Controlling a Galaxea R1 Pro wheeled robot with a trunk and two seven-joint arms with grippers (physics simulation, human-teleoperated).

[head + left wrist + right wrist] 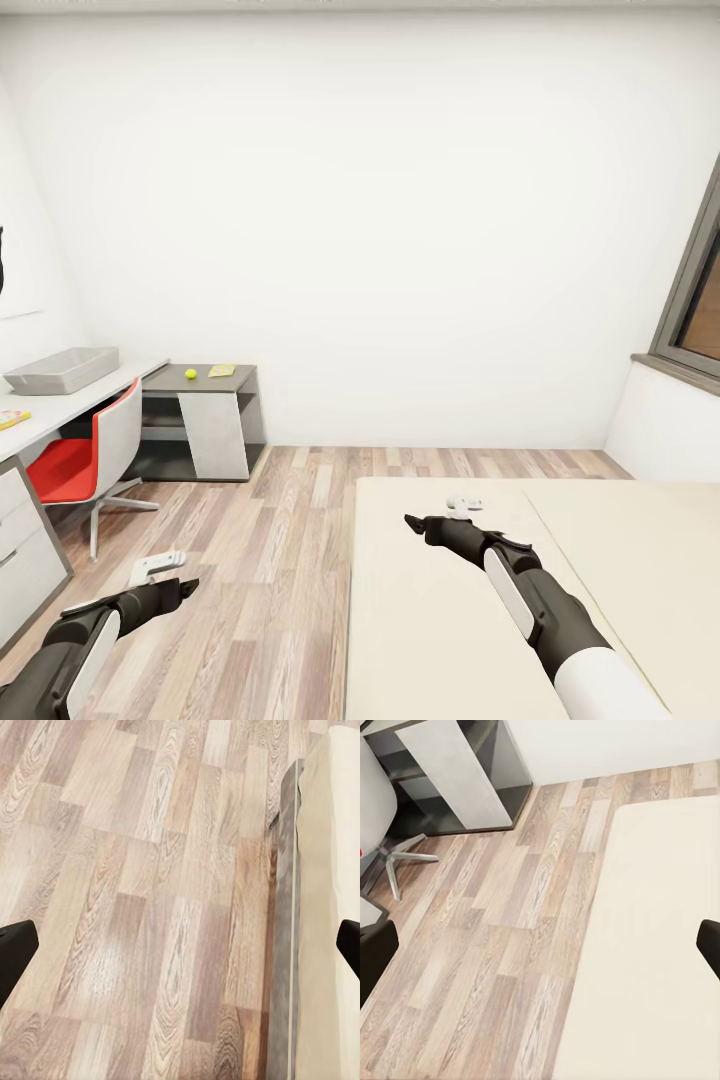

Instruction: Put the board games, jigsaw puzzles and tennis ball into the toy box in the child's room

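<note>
Hovering empty, both end effectors wide: left [160,572], right [462,505]; bed [440,600] cropped.

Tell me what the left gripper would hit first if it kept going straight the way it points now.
Most likely the wood-plank floor: the left gripper is open, holds nothing, and its wrist camera looks down on bare planks beside the bed edge. Depth is hard to judge.

We face a plain white wall [380,220] above a wood-plank floor [270,560], evenly lit. At our left stands a red-seated swivel chair [85,460] beside a dark-grey cabinet [205,420]. A dark-framed window [700,290] sits at the right over a white ledge [665,420].
</note>
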